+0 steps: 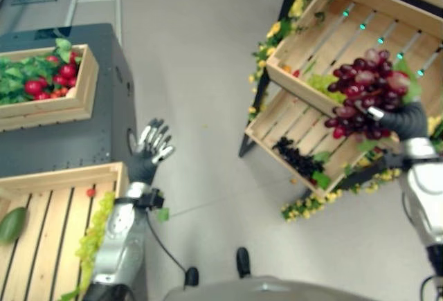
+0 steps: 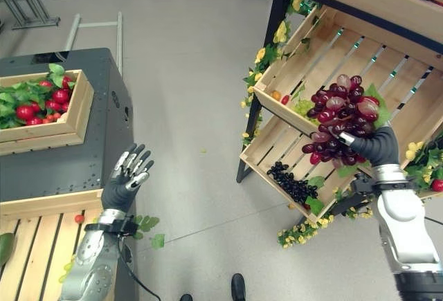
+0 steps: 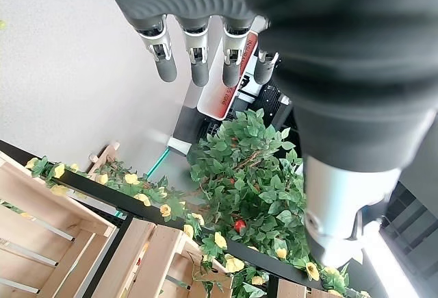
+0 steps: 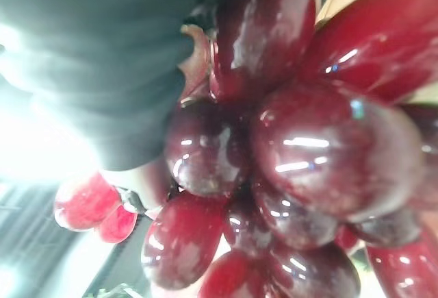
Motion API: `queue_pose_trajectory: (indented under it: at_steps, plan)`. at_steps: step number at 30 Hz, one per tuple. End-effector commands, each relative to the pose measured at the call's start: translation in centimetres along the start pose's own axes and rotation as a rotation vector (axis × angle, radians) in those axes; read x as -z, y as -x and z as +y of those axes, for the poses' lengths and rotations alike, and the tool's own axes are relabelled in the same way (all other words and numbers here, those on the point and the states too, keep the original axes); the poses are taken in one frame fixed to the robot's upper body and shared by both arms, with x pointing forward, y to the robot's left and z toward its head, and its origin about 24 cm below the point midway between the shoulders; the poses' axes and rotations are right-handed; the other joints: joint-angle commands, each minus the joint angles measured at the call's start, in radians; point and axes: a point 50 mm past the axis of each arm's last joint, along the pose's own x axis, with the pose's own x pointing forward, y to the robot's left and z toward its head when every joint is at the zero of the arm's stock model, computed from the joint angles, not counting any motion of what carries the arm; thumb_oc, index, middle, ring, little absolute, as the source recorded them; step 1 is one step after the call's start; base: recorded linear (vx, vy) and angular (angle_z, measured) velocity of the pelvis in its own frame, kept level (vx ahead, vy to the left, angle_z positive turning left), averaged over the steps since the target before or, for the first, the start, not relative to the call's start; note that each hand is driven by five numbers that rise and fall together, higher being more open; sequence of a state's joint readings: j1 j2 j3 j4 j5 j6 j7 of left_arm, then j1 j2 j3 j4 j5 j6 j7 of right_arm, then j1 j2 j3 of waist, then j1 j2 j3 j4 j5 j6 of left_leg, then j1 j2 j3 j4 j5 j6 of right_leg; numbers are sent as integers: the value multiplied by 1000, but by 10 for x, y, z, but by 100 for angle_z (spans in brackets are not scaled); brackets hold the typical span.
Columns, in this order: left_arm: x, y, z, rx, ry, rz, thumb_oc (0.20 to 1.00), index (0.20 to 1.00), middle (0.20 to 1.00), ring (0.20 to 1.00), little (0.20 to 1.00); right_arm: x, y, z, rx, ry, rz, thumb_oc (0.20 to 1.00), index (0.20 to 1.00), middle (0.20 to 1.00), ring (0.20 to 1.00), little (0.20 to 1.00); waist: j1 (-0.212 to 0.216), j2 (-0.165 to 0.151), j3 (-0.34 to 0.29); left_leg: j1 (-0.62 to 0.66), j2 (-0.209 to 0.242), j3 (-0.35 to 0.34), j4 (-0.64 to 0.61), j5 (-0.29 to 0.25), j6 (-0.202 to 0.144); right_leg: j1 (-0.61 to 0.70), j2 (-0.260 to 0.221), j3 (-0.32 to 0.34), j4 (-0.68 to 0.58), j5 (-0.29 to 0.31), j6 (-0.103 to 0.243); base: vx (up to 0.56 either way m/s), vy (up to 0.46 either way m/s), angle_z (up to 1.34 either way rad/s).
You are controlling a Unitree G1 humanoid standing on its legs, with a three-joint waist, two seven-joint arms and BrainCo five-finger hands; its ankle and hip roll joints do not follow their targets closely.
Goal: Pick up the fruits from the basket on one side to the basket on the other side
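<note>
Left hand [image 2: 123,176] was held idle with fingers spread near the left crate [image 2: 41,218]. Red grapes [image 2: 342,124] were gripped in the right hand [image 2: 370,147], lifted above the shelf crates [image 2: 277,149]. Loose hanging grapes could be dropped during the cross-over swing.

Open floor [image 2: 194,107] (bare) separates shelf rack [image 2: 273,73] from table [image 2: 76,156].

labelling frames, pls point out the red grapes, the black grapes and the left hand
red grapes [image 2: 342,117], right eye view, middle of the bunch
black grapes [image 2: 291,183], right eye view, centre of the cluster
left hand [image 2: 121,183], right eye view, dark back
</note>
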State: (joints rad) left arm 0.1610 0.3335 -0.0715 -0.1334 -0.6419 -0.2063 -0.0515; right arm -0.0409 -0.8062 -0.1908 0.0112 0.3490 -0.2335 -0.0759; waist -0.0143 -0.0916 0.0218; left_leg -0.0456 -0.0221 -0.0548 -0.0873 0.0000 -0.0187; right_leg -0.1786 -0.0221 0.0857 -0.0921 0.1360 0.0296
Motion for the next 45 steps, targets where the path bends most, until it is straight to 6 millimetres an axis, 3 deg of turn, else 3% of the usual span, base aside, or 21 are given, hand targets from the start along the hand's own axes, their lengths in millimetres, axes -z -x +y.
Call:
queue_pose_trajectory:
  at_steps: [1,7,10,12,16,24,33,34,36,45]
  plan:
    - [-7,-1,-6,79,-33,-24,1000,1000,1000,1000,1000,-35,-33,-49,220,-1,-156,200,200,200,200,200,-12,4,-39,-17,-23,-14,6,-76,12,95,15,-16,14,-185,69,0,0,0]
    - [-4,1,-10,115,-22,12,1000,1000,1000,1000,1000,-6,-47,-82,304,174,69,200,200,200,200,200,0,3,-36,-17,-22,-17,6,-73,7,98,15,-21,14,-186,70,0,0,0]
    - [-4,1,-11,124,-20,15,1000,1000,1000,1000,1000,-1,-53,-88,333,174,110,200,200,200,200,200,1,4,-33,-17,-23,-17,6,-72,6,100,14,-22,14,-185,70,0,0,0]
    - [-3,2,-13,141,-15,28,1000,1000,1000,1000,1000,2,-62,-104,384,211,181,200,200,200,200,200,10,6,-31,-18,-22,-19,6,-69,3,102,14,-23,13,-187,69,0,0,0]
    - [-3,4,-14,162,-18,48,1000,1000,1000,1000,1000,-4,-73,-126,421,329,262,200,200,200,200,200,18,5,-29,-22,-21,-25,5,-66,-1,101,11,-30,12,-187,70,2,1,1]
    - [-3,5,-19,203,-21,68,1000,1000,1000,1000,1000,-22,-91,-151,477,533,376,200,200,200,200,200,31,7,-24,-28,-22,-33,4,-58,-8,105,6,-45,9,-188,68,7,4,5]
    - [0,3,-29,277,-14,104,1000,1000,1000,1000,1000,-57,-121,-145,397,754,362,200,200,200,200,200,30,17,-15,-43,-27,-34,4,-48,-11,97,2,-49,8,-186,67,2,1,1]
    - [1,4,-29,279,-14,107,1000,1000,1000,1000,1000,-61,-124,-145,376,806,362,1000,1000,1000,1000,1000,29,20,-14,-45,-26,-34,4,-47,-12,95,1,-50,8,-186,67,0,0,0]
    - [1,3,-29,285,-9,109,1000,1000,1000,1000,1000,-73,-131,-140,312,971,338,1000,1000,1000,1000,1000,28,21,-11,-50,-27,-33,3,-43,-14,91,0,-52,7,-184,67,0,0,0]
    - [2,-1,-27,257,-4,89,1000,1000,1000,1000,1000,-80,-134,-118,215,1080,206,1000,1000,1000,1000,1000,26,27,-13,-50,-28,-41,1,-44,-14,99,-4,-60,6,-189,68,4,-1,1]
